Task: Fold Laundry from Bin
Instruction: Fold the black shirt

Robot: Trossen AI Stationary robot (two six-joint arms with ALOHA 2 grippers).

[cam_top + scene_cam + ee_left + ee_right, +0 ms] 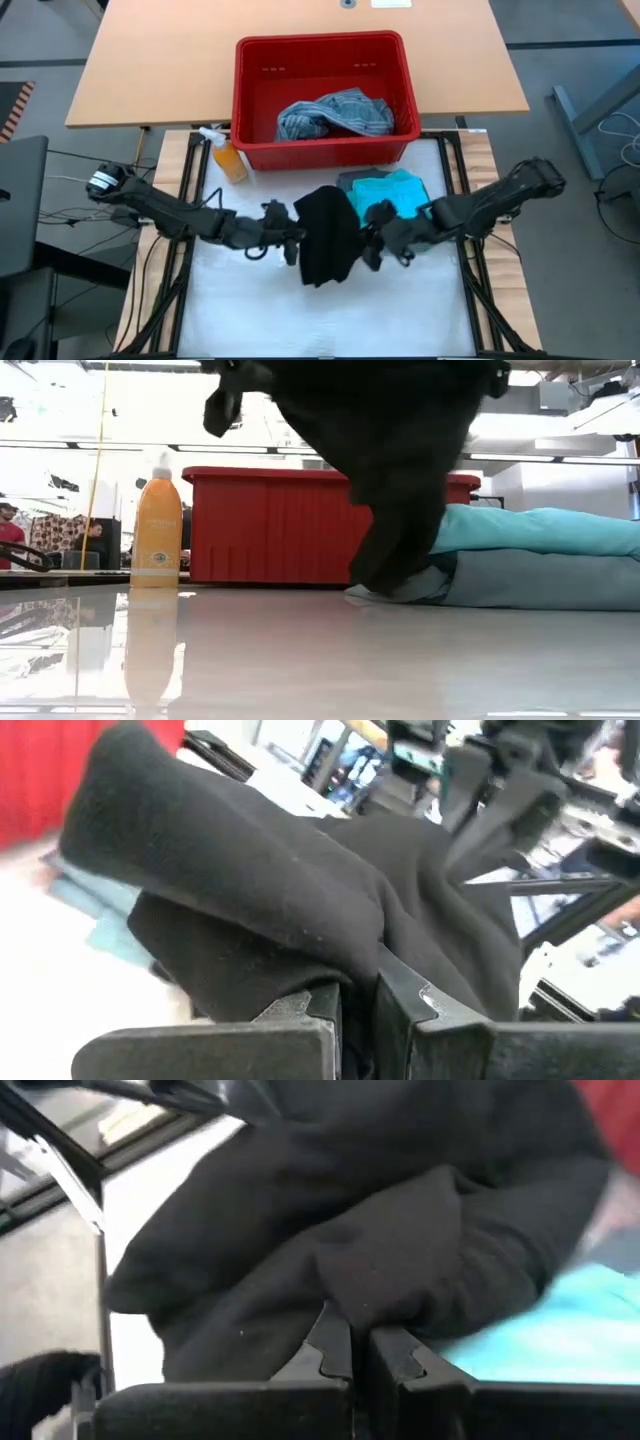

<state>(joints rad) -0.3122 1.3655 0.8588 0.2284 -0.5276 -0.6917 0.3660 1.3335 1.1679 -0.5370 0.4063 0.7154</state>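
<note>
Over the middle of the white mat (250,310), we are finding a black garment (327,236) hanging between the two grippers, clear of the surface along its upper part. We are seeing the left gripper (292,240) at the garment's left edge and the right gripper (372,240) at its right edge, both arms reaching inward from their own sides of the table. Both wrist views are showing the dark fingers pressed together with black cloth bunched between them (so we are recording each set of jaws as clamped on the black garment).

From table height, we are observing the garment's lowest fold drooping down to a stack of laundry lying behind it: a turquoise garment (545,528) is resting on top of a grey-green one (540,580). From above, that stack is sitting just in front of the red bin (325,55), partly covered by the black cloth.

We are noting that the bin is standing at the far edge of the mat, holding a mottled blue-grey garment (335,113) heaped toward its front wall. An orange bottle (228,158) is standing upright just beside the bin's left front corner.
</note>
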